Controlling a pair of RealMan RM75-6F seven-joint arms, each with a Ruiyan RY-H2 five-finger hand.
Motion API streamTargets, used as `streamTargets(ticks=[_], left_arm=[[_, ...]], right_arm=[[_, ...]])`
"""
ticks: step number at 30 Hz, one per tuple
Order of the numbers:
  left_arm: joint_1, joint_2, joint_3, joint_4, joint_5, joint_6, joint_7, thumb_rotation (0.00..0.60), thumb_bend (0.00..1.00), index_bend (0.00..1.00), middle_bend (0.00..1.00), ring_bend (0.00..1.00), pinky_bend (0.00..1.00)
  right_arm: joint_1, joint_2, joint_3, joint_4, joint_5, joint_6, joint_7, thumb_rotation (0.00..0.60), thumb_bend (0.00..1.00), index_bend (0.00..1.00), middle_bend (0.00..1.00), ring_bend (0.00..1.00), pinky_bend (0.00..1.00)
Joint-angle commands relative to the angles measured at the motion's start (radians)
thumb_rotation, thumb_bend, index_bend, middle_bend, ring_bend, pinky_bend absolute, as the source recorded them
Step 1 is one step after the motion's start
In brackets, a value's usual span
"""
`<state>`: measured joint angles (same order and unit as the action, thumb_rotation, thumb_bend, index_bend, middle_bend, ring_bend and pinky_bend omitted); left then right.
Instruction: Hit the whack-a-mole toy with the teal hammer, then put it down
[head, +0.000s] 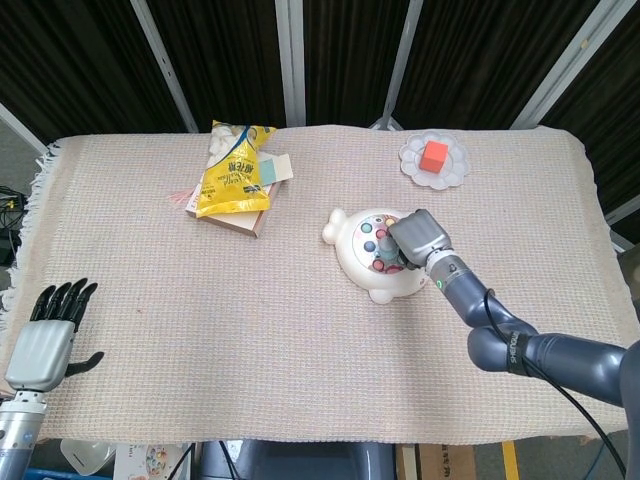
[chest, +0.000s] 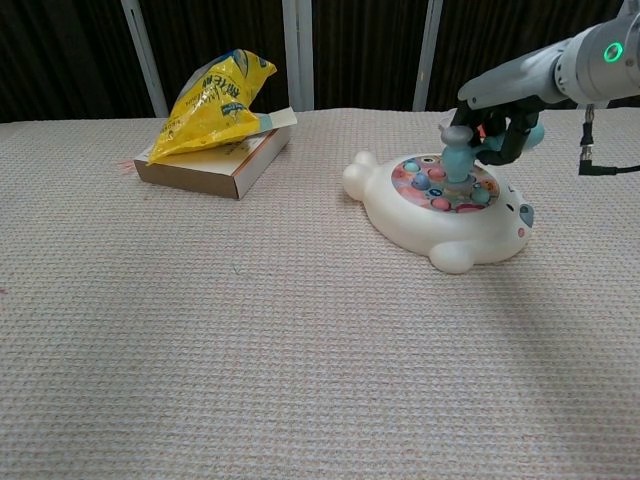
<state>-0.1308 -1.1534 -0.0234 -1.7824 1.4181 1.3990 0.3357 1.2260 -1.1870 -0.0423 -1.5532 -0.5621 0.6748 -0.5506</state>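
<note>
The whack-a-mole toy (head: 362, 257) (chest: 440, 220) is a cream bear-shaped base with coloured buttons, right of the table's middle. My right hand (head: 418, 236) (chest: 502, 130) hovers over its button field and grips the teal hammer (chest: 457, 157). In the chest view the hammer head points down onto the buttons. From the head view the hand hides most of the hammer. My left hand (head: 45, 335) lies flat near the front left edge of the table, fingers apart, holding nothing.
A yellow snack bag (head: 235, 171) (chest: 212, 95) lies on a flat box (chest: 215, 160) at the back left. A white dish (head: 434, 160) with a red cube (head: 434, 154) sits at the back right. A woven beige cloth (head: 250, 330) covers the table.
</note>
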Motion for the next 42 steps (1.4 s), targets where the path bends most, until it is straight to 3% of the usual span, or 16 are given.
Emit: streamTargets(ticks=[1, 5, 11, 18, 21, 34, 42], left_arm=[[0.002, 0.003, 0.003, 0.000, 0.007, 0.005, -0.003, 0.600, 0.15, 0.00, 0.00, 0.00, 0.00], [0.009, 0.007, 0.008, -0.001, 0.015, 0.016, -0.006, 0.600, 0.15, 0.00, 0.00, 0.00, 0.00], [0.019, 0.011, 0.016, -0.007, 0.019, 0.027, 0.001, 0.600, 0.15, 0.00, 0.00, 0.00, 0.00], [0.028, 0.013, 0.023, -0.030, 0.032, 0.045, 0.028, 0.600, 0.15, 0.00, 0.00, 0.00, 0.00], [0.031, 0.012, 0.027, -0.047, 0.030, 0.046, 0.051, 0.600, 0.15, 0.00, 0.00, 0.00, 0.00], [0.038, 0.015, 0.030, -0.084, 0.027, 0.056, 0.102, 0.600, 0.15, 0.00, 0.00, 0.00, 0.00], [0.038, 0.016, 0.028, -0.108, 0.029, 0.061, 0.130, 0.600, 0.15, 0.00, 0.00, 0.00, 0.00]], right_arm=[[-0.037, 0.065, 0.006, -0.074, -0.045, 0.043, 0.035, 0.600, 0.80, 0.86, 0.77, 0.59, 0.32], [-0.113, 0.123, 0.001, -0.122, -0.130, 0.075, 0.108, 0.600, 0.80, 0.86, 0.77, 0.59, 0.32], [-0.252, 0.147, -0.022, -0.100, -0.303, 0.101, 0.255, 0.600, 0.80, 0.86, 0.77, 0.59, 0.32], [-0.378, 0.088, -0.048, 0.042, -0.471, 0.105, 0.419, 0.600, 0.80, 0.85, 0.77, 0.57, 0.32], [-0.437, 0.008, -0.054, 0.195, -0.545, 0.091, 0.530, 0.600, 0.80, 0.84, 0.77, 0.55, 0.30], [-0.504, -0.130, -0.043, 0.495, -0.714, 0.051, 0.793, 0.600, 0.80, 0.73, 0.71, 0.45, 0.23], [-0.522, -0.156, -0.033, 0.578, -0.776, 0.044, 0.890, 0.600, 0.78, 0.65, 0.64, 0.38, 0.18]])
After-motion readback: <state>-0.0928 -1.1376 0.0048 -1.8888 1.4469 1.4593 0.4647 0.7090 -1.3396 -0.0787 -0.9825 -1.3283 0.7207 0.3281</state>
